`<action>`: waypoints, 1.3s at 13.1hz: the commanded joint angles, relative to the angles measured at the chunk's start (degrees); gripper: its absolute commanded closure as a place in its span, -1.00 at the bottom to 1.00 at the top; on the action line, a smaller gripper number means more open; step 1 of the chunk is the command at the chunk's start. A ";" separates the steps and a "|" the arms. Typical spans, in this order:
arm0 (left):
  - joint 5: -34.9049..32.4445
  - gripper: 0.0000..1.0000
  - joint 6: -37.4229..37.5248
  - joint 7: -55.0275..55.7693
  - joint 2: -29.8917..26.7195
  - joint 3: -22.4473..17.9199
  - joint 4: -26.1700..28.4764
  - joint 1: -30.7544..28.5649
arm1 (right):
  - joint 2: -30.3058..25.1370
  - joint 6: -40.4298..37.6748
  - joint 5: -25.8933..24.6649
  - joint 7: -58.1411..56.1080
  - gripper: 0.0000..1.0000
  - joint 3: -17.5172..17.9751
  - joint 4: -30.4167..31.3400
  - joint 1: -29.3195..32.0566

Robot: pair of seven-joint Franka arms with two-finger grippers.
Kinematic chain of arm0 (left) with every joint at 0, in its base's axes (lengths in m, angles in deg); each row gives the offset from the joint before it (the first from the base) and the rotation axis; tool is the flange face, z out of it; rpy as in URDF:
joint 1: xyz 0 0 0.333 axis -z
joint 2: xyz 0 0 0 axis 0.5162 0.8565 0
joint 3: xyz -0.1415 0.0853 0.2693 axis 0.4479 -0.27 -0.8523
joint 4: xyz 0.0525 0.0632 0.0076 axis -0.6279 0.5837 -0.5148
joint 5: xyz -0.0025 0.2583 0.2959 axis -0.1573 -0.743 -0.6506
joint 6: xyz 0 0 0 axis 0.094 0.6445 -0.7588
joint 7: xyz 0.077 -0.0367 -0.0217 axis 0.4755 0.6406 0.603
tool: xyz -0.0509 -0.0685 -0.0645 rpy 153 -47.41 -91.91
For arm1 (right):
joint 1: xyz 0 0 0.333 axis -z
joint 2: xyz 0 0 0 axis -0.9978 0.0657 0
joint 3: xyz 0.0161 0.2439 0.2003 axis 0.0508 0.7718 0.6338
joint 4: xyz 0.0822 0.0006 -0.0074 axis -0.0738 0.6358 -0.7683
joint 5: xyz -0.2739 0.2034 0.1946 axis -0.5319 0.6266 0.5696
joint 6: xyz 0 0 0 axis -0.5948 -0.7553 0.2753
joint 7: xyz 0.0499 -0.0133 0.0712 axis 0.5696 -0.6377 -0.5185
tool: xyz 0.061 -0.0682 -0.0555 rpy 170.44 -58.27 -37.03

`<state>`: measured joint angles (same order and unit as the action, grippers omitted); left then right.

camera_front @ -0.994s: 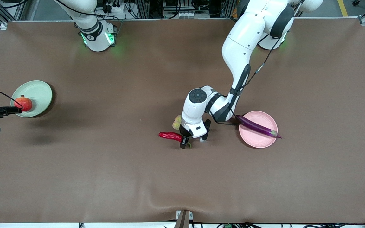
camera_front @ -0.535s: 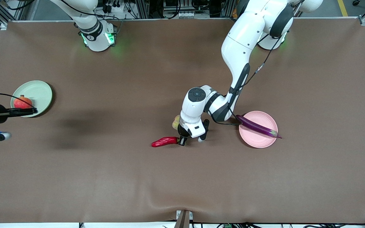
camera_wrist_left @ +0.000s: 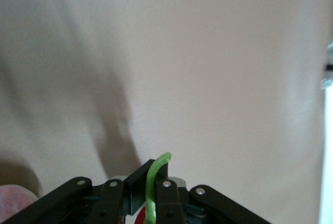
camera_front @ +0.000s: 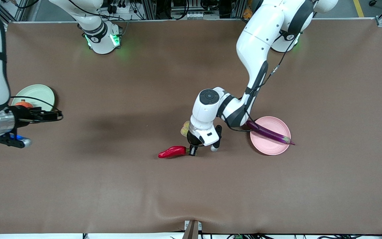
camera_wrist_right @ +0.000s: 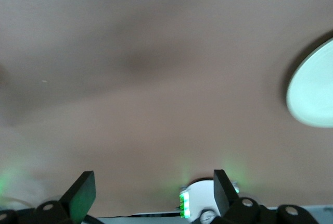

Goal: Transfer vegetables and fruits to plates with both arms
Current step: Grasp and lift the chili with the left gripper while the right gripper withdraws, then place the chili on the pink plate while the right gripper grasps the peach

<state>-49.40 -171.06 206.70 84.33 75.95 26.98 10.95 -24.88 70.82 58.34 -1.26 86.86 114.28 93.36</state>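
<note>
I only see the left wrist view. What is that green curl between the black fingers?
Observer: It is the stem of a red chili pepper. The left claw is shut on it.
Visitor: Where might it go?
Observer: Probably the pink plate, toward the left arm's end of the table. An eggplant already lies across that plate.
Visitor: And the other arm?
Observer: The right claw is open and empty over the table, beside the green plate, which holds a red fruit.

Left pincer [camera_wrist_left: 148,190] clamps the chili's green stem [camera_wrist_left: 154,182].
</note>
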 commanded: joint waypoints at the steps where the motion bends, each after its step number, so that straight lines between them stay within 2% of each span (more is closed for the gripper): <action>1: -0.47 1.00 5.09 1.07 -5.41 0.23 1.20 -2.29 | -1.27 -0.95 4.10 11.14 -1.00 -0.50 0.67 -4.57; 3: -1.08 1.00 11.31 0.37 -8.31 0.15 1.72 -2.91 | -1.18 -0.07 6.22 18.88 -1.00 -0.50 1.64 -9.12; 6: -0.82 1.00 16.96 -5.32 -12.97 0.85 4.44 -7.03 | -0.92 7.29 7.10 34.79 -1.00 -0.50 4.88 -18.09; 9: -0.55 1.00 19.78 -12.71 -20.08 0.94 13.03 -8.19 | -0.48 18.35 11.75 44.89 -1.00 -0.50 8.76 -24.51; 12: -0.55 1.00 20.57 -22.54 -25.62 0.94 21.83 -11.52 | 1.80 30.03 12.55 56.77 -1.00 -0.50 8.06 -31.37; 13: -0.55 1.00 22.14 -26.58 -26.69 0.94 23.24 -13.27 | 2.94 33.99 14.21 59.32 -1.00 -0.50 8.06 -33.13; 15: -0.38 1.00 29.50 -35.02 -28.01 1.20 23.52 -16.96 | 6.18 41.47 15.45 66.08 -1.00 -0.50 7.10 -37.00; 17: 3.73 1.00 36.45 -45.81 -29.76 1.38 23.52 -21.61 | 10.48 46.84 14.67 70.85 -1.00 -0.50 5.35 -39.72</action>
<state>-48.57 -139.75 169.52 58.27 76.18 48.28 -6.57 -18.93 114.24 72.16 65.70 87.09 122.59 55.93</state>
